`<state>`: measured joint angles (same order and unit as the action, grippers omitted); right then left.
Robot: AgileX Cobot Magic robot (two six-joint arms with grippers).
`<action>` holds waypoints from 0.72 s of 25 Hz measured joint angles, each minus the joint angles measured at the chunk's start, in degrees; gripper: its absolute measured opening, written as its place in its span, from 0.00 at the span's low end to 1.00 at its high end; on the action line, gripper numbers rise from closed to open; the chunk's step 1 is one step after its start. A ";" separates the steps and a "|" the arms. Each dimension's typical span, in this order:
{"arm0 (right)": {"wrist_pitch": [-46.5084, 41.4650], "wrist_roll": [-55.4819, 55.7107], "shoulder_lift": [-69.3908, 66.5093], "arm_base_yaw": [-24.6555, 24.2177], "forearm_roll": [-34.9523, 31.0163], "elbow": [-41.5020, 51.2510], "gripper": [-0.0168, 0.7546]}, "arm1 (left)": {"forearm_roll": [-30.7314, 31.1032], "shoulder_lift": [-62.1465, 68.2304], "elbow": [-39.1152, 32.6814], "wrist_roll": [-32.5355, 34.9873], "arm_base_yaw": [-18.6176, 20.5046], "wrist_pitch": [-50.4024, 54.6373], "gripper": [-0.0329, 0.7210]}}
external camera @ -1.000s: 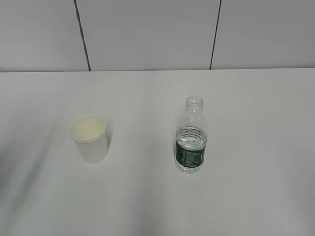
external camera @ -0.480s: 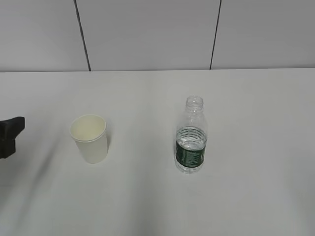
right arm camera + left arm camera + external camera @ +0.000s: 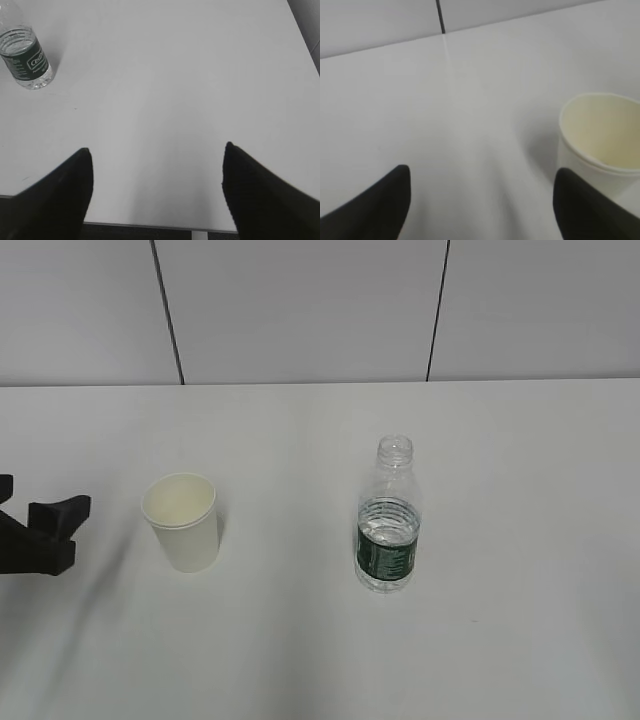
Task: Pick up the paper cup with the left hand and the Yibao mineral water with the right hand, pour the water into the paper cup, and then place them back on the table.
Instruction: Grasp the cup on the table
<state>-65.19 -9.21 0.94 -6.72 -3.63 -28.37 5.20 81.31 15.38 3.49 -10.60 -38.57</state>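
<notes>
While both arms hang clear of their targets, the parts read as follows.
Table [image 3: 300, 640]: white top, carrying the cup and the bottle, which stand well apart.
Right hand [image 3: 157, 165]: fingers spread wide, holding nothing.
Left hand [image 3: 482, 182]: fingers spread wide, empty, low over the table.
Bottle [image 3: 388, 517]: upright, uncapped, well ahead and left of the right hand.
Cup [image 3: 181, 521]: upright, just ahead and right of the left hand, untouched.
</notes>
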 joint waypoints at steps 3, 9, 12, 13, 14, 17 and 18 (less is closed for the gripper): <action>0.00 0.00 0.00 0.00 0.00 0.00 0.79 | 2.92 2.71 0.00 -1.24 0.00 -1.14 0.80; 0.00 0.00 0.00 0.00 0.00 0.00 0.79 | 12.51 3.29 -0.81 -4.92 0.00 -2.42 0.80; 0.00 0.00 0.00 0.00 0.00 0.00 0.79 | 15.94 3.29 -3.56 -6.10 0.00 -4.13 0.80; 0.00 0.00 0.00 0.00 0.00 0.00 0.79 | 16.40 3.29 -4.21 -6.24 0.00 -5.40 0.80; 0.00 0.00 0.00 0.00 0.00 0.00 0.79 | 16.66 3.29 -4.71 -6.33 0.00 -6.87 0.80; 0.00 0.00 0.00 0.00 0.00 0.00 0.79 | 16.68 3.88 -5.08 -6.39 0.00 -7.91 0.80; 0.00 0.00 0.00 0.00 0.00 0.00 0.79 | 16.57 4.53 -5.10 -6.39 0.00 -8.05 0.80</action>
<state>-65.19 -9.21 0.94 -6.72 -3.63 -28.37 21.77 85.84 10.28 -2.91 -10.60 -46.62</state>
